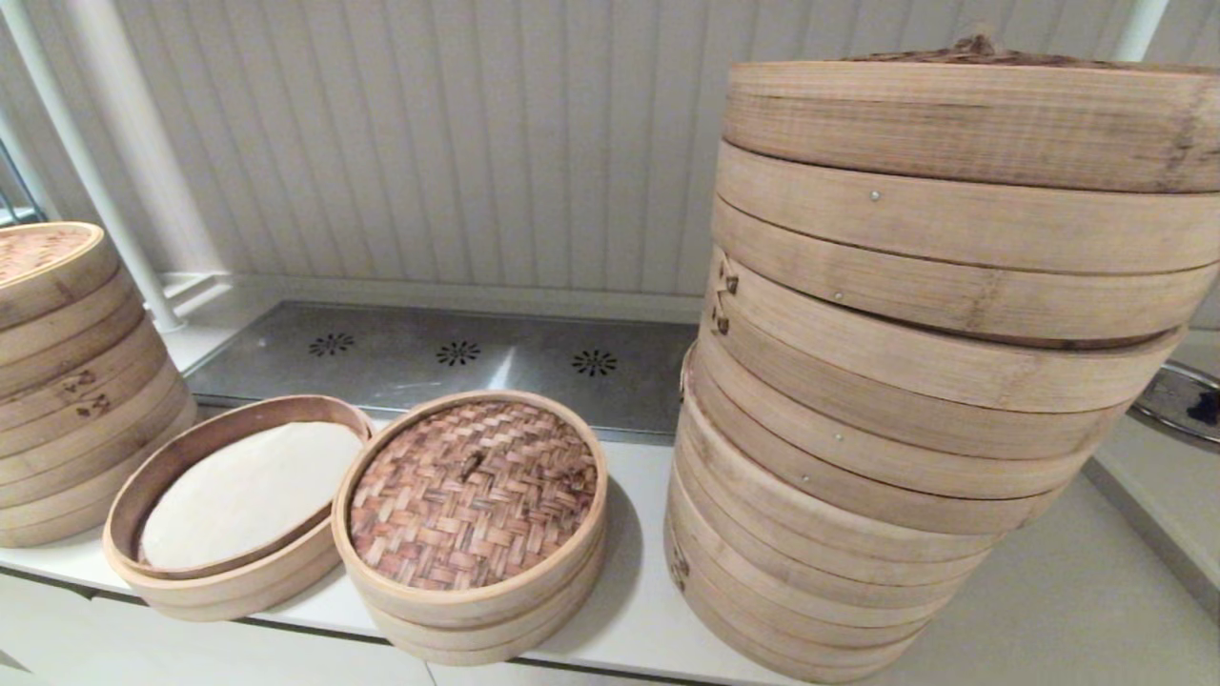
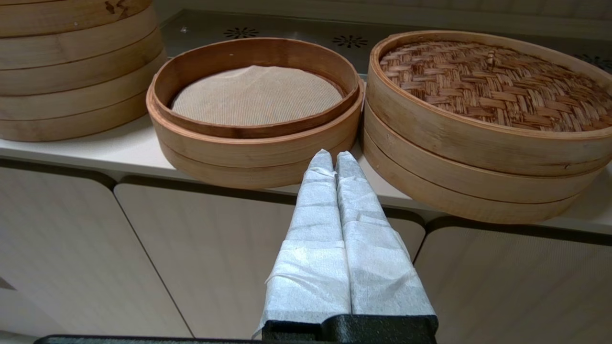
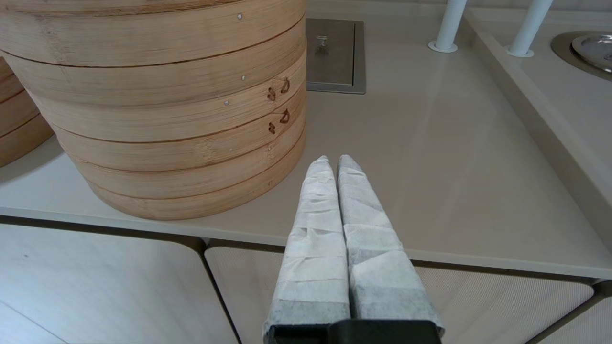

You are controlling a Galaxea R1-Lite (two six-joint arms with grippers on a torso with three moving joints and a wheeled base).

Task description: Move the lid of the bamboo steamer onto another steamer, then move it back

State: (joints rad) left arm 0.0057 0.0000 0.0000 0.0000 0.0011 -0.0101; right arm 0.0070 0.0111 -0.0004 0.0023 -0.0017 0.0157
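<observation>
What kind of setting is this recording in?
Probably a commercial kitchen or dim sum steaming station: a huge steamer stack and a second stack stand on a counter with a perforated steel panel. Both grippers are shut and point toward the counter edge.

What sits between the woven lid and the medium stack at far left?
The open steamer with its pale liner sits between the woven lid and the medium stack, clearest in head view.

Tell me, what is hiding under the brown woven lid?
The bamboo steamer lid sits on a small bamboo basket, whose side wall shows. Its inside is covered, so I cannot tell what it holds. The open steamer beside it shows a white liner.
</observation>
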